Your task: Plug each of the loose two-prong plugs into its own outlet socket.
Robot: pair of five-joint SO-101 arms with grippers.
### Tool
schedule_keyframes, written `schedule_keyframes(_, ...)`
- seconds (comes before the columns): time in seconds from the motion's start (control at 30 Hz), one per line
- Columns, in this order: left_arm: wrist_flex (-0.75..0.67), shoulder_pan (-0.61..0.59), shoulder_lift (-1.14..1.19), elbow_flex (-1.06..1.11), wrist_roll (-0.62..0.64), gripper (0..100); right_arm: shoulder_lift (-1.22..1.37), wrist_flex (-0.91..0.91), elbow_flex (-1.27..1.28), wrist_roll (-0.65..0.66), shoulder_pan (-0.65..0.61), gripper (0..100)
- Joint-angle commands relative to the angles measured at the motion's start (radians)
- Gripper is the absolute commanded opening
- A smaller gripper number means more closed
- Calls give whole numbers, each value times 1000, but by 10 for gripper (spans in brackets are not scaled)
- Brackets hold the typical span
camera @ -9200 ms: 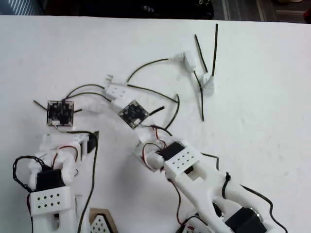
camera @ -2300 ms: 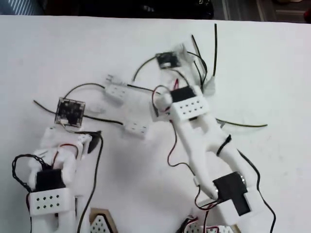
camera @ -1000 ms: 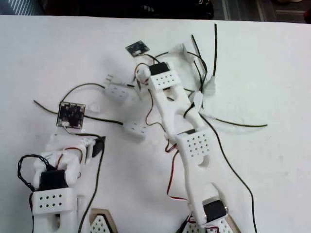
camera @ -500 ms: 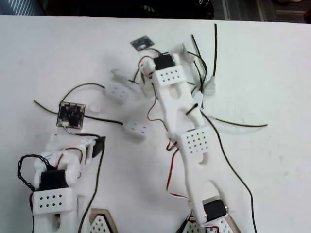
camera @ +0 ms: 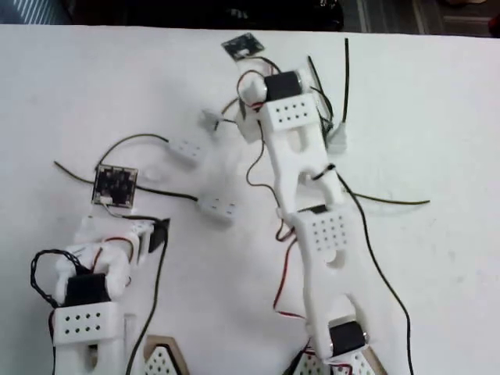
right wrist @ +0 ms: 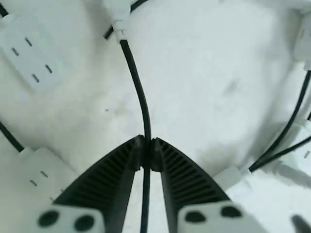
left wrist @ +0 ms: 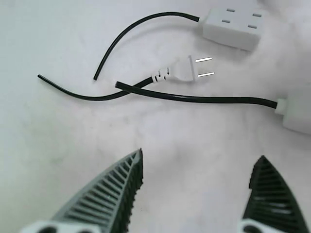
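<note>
The bench (camera: pixel 445 101) is a plain white, matt surface and it takes nearly the whole high view. Behind its far edge there is a dark strip of the room (camera: pixel 156 12), with what looks like floor boards (camera: pixel 414 14) toward the far right corner. Loose cables (camera: pixel 346 78) lie scattered on the white top from the left side to the middle of the far edge. The left arm (camera: pixel 86 305) sits at the near left corner. Its left hand (left wrist: pixel 200 155) is spread wide over bare bench and holds nothing. Ahead of it a loose plug (left wrist: pixel 182 72) lies flat, and its two prongs point at an outlet socket (left wrist: pixel 232 28) that is near but not touching. The right arm (camera: pixel 312 203) stretches from the near edge almost to the far edge. The right hand (right wrist: pixel 146 142) is pressed together on a black cord (right wrist: pixel 137 92) and pinches it between the fingertips over the bench. This cord runs away to a white piece (right wrist: pixel 118 17) at its end, and I cannot tell if that is a plug. A second outlet socket (right wrist: pixel 29 46) lies flat on the bench to one side of the cord, apart from it.
</note>
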Motion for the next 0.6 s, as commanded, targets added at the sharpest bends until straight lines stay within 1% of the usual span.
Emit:
schedule_keyframes(0.0, -21, 8, -13, -5, -2, 339, -297, 5, 218, 26, 1, 17)
schedule_keyframes(0.17, -21, 8, -13, -5, -2, 339, -619, 4, 586, 31, 8, 17)
schedule_keyframes(0.37, -17, 8, -13, -5, -2, 339, -1038, 1, 941, 34, 12, 17)
schedule_keyframes(0.47, -15, 8, -13, -5, -2, 339, -1233, 1, 1091, 95, 44, 17)
schedule_keyframes(0.57, -15, 8, -13, -5, -2, 339, -1379, 1, 1208, 143, 108, 17)
